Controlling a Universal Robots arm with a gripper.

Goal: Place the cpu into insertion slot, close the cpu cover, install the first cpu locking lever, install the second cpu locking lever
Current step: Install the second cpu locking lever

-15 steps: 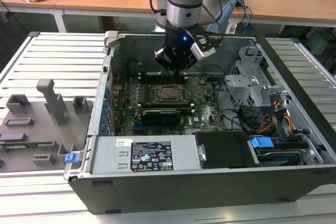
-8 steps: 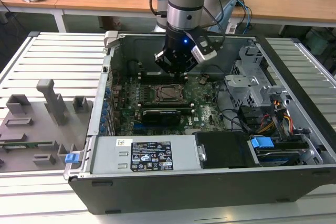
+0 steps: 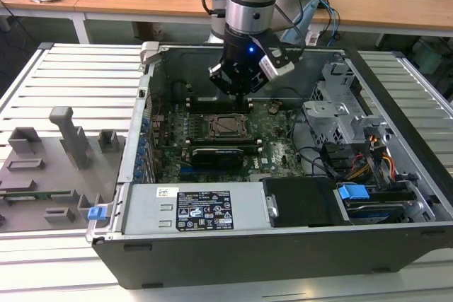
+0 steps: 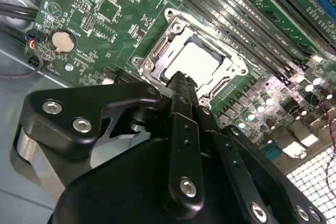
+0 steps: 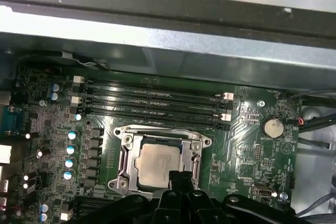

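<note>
Inside the open computer case, the cpu lies flat in the insertion slot on the green board, its silvery-tan top showing. Around it the cpu cover lies down as a metal frame, the chip visible through its cut-out. My gripper hangs at the slot's edge with its black fingertips pressed together over the frame's rim, nothing between them. Whether the tip touches the frame I cannot tell. The locking levers are not clearly distinguishable.
Memory slots run along one side of the socket, and a coin battery sits nearby. A long black card, the power supply, a drive cage and cables crowd the case. A grey fixture tray lies outside, at the exterior view's left.
</note>
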